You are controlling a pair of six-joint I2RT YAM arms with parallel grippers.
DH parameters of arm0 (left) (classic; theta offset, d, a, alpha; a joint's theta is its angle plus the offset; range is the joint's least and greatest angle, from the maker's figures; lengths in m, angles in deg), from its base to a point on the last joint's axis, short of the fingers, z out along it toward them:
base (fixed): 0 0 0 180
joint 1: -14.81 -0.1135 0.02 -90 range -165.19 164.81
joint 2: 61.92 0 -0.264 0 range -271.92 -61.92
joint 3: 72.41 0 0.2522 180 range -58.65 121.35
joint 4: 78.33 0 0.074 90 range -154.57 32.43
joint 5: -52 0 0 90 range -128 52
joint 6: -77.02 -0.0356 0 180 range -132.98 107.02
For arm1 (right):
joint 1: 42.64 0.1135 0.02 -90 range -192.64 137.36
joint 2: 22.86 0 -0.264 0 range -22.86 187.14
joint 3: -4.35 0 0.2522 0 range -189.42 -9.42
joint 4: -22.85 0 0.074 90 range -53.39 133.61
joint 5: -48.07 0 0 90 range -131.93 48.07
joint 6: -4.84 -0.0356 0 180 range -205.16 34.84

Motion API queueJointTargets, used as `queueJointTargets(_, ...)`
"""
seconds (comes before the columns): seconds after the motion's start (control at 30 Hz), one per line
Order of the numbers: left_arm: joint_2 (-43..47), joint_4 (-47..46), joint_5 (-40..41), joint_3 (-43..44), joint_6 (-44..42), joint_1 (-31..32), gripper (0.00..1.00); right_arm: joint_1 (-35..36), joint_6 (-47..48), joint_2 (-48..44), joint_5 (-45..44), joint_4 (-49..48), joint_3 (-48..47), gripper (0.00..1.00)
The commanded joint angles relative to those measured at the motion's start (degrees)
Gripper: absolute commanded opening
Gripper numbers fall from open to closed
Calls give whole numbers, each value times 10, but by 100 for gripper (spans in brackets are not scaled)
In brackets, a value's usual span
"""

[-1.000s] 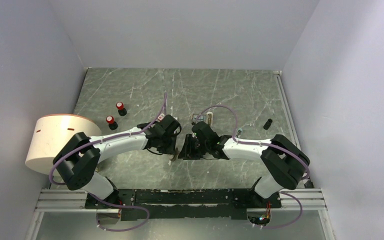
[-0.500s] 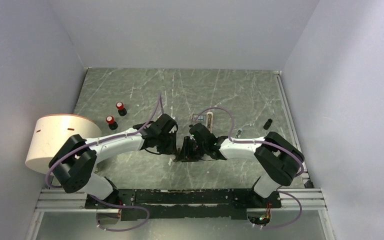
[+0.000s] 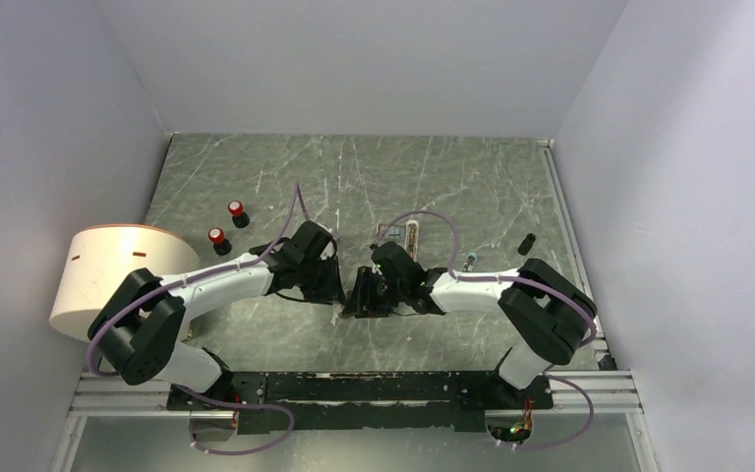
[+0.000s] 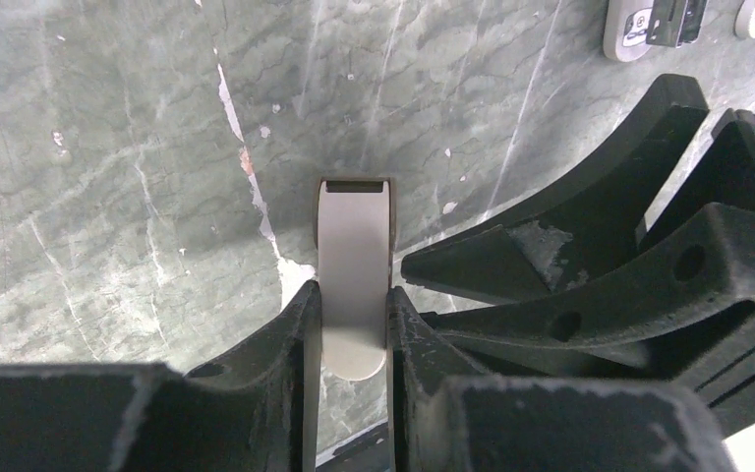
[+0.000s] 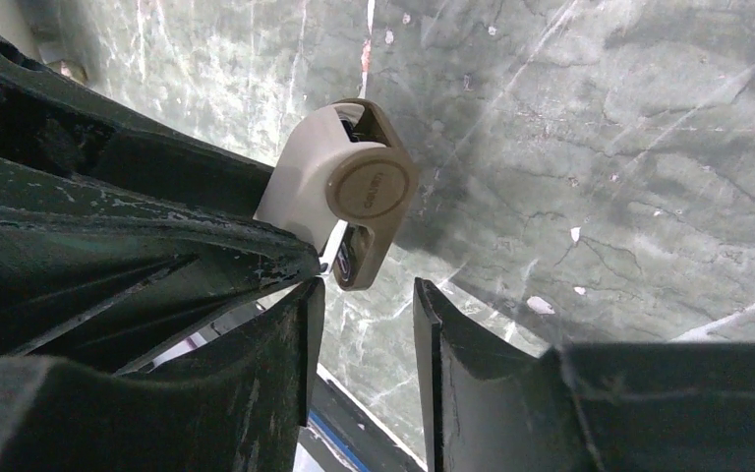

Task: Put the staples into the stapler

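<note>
The stapler (image 4: pixel 354 246), a stubby beige body, stands between my left gripper (image 4: pixel 352 307) fingers, which are shut on its sides just above the table. In the right wrist view the stapler (image 5: pixel 346 192) shows its round end and a bit of grey metal inside, sticking out from the left gripper's black fingers. My right gripper (image 5: pixel 366 295) sits just below that end, jaws apart with only table between them. In the top view the left gripper (image 3: pixel 332 293) and the right gripper (image 3: pixel 362 295) meet at mid-table and hide the stapler. The staples are not in view.
A long white stapler (image 3: pixel 412 236) and a small box (image 3: pixel 388 233) lie just behind the grippers. Two red-capped black items (image 3: pixel 236 211) (image 3: pixel 218 239) stand at the left. A big white cylinder (image 3: pixel 108 275) fills the left edge. A small black piece (image 3: pixel 526 243) lies at the right.
My right gripper's jaws have spread apart. The left arm has turned slightly in place with the stapler still in its grip, and the right gripper has moved slightly left.
</note>
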Motion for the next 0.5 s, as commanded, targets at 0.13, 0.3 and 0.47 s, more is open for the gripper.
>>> queueJointTargets(0.13, 18, -35, -55, -6, 13, -18, 7, 4, -2, 14, -5, -5, -9, 42)
queueJointTargets(0.3, 18, -40, -85, -8, 10, -33, 7, 4, 1, 26, -31, 42, -23, 31)
queueJointTargets(0.47, 12, -18, -107, 6, -11, -46, 7, 4, -3, 37, -46, 83, -28, 25)
